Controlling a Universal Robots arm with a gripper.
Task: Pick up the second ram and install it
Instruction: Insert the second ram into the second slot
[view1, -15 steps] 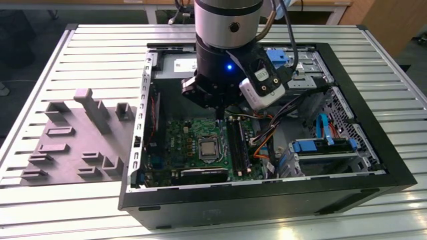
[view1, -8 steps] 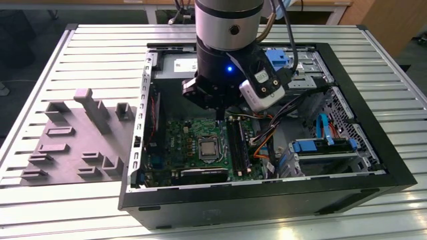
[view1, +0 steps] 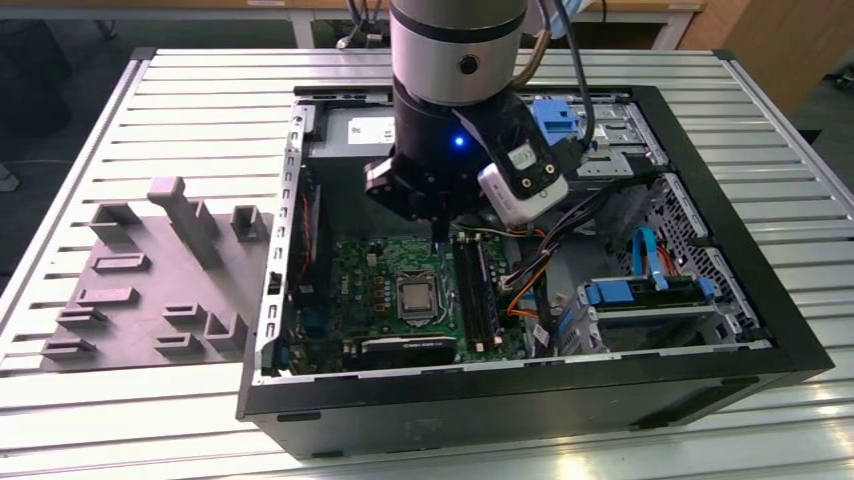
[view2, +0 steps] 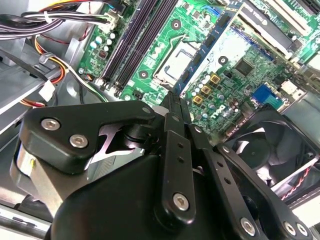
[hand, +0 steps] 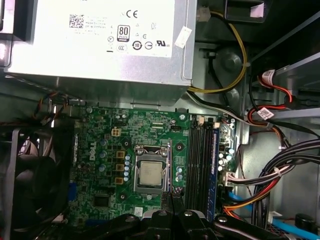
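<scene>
Your black pincer (view1: 438, 233), fingers drawn together, hovers above the green circuit board (view1: 380, 282) near its long black slots (view1: 478, 288).

Open computer case (view1: 534, 400) beside grey rack (view1: 134, 300) on slatted table (view1: 200, 100)

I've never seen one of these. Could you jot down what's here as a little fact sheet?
setting: open black computer case lying on a ribbed metal table
arm: black gripper hangs inside the case above the green circuit board
nearest parts: silver square processor; long black memory slots
beside case: grey plastic holder with uprights, on the exterior view's left
held item: cannot tell
</scene>
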